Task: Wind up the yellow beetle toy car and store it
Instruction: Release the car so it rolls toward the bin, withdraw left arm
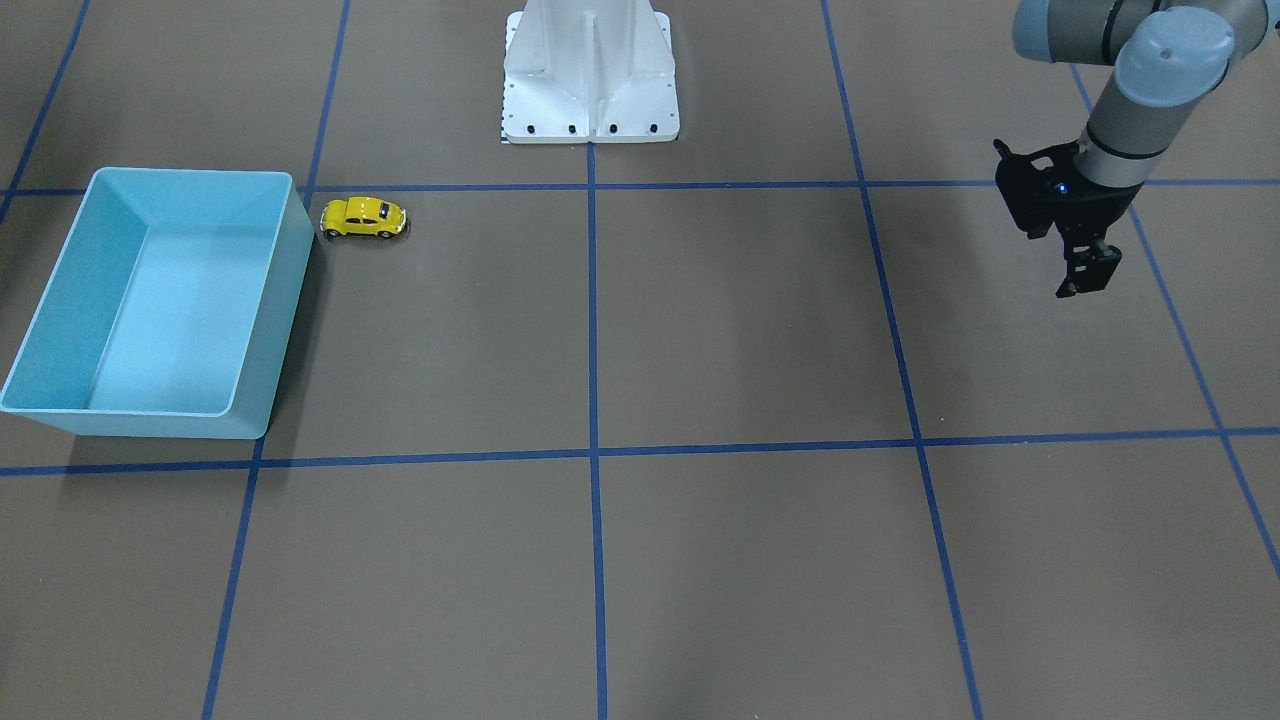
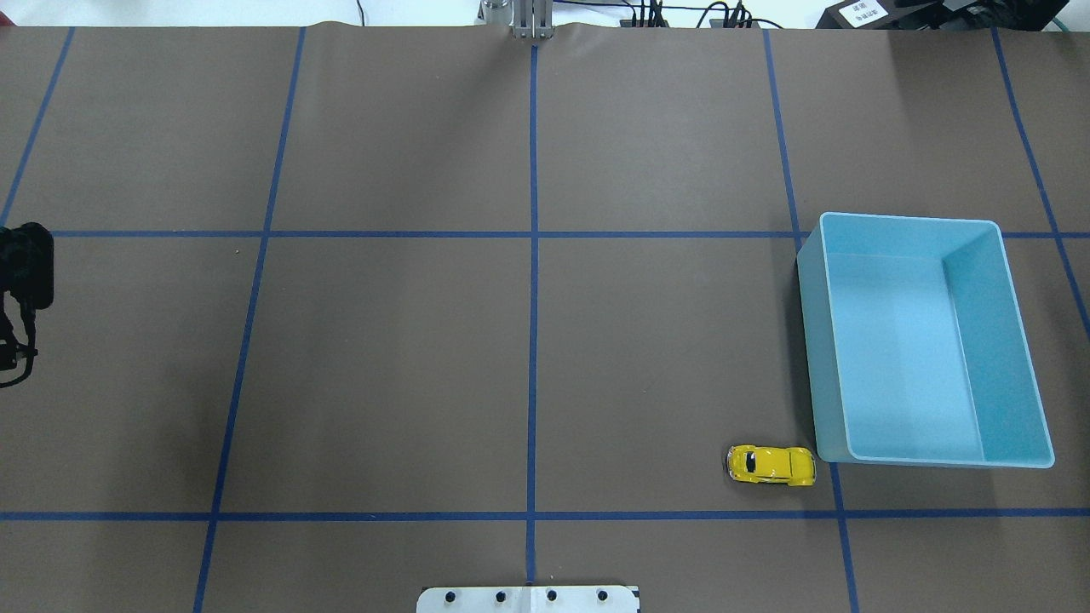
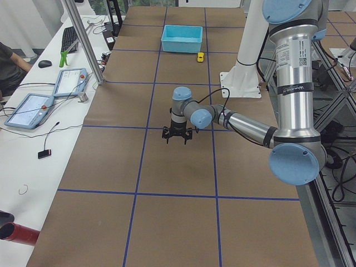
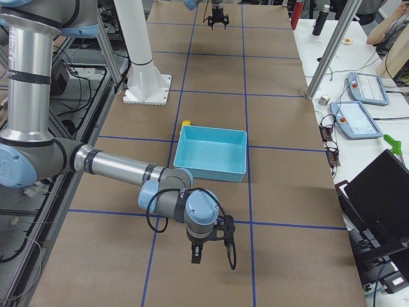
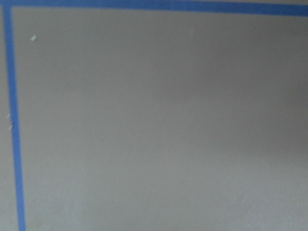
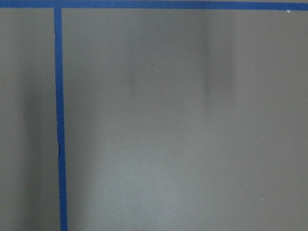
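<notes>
Spotted the yellow toy car [image 1: 363, 217] standing on its wheels on the table [image 1: 750, 330], outside the light blue bin [image 1: 280, 320]. Placed it just beside the bin's corner on the side toward the white robot base [image 1: 590, 80]. Cannot tell whether car and bin wall touch (gap, if any, too thin to make out). Noted its length running along the nearest blue tape line [image 1: 640, 186], close to where two lines cross. Made out dark windows and black wheels, no finer detail.

Found the bin rectangular and open-topped, sitting flat on the table on the robot's right half.

Logged the left pincer [image 3: 177, 139] hanging above the table and pointing straight down. Put it far over on the robot's left, well apart from both car and bin. Read its fingers as spread wide, gripping nothing.

Picked out the right pincer [image 4: 195, 257] only in the side view from the robot's right. Placed it well above the table, pointing down, past the bin toward that end of the table and well apart from the car. Cannot tell from that angle whether it is spread or closed.

Got only bare table and blue tape from both wrist cameras.
</notes>
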Robot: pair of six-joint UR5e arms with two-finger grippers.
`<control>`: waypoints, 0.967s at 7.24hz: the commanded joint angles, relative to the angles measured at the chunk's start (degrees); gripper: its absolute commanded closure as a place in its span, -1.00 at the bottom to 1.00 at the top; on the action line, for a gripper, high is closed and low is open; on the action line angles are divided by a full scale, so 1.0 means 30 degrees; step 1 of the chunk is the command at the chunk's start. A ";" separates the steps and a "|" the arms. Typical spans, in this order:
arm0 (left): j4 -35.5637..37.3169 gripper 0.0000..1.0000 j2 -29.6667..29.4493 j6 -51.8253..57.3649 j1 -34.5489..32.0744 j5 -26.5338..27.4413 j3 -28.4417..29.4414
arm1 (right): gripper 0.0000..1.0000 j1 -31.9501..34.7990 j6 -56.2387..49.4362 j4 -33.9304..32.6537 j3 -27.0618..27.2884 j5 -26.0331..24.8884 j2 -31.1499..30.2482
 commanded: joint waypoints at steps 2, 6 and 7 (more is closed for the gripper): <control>0.2427 -1.00 -0.0483 -1.2782 -0.3152 -0.2956 0.0019 | -1.00 -0.0612 -0.0020 -0.0451 0.4094 0.0141 -0.0706; 0.2489 -1.00 -0.0691 -1.5957 -0.6842 -0.8048 0.0807 | -1.00 -0.3122 -0.0049 -0.0629 0.9344 0.1577 -0.0682; 0.2460 -1.00 -0.0662 -1.5929 -0.7343 -0.8122 0.0955 | -1.00 -0.3567 -0.0049 -0.0658 1.0662 0.1781 -0.0711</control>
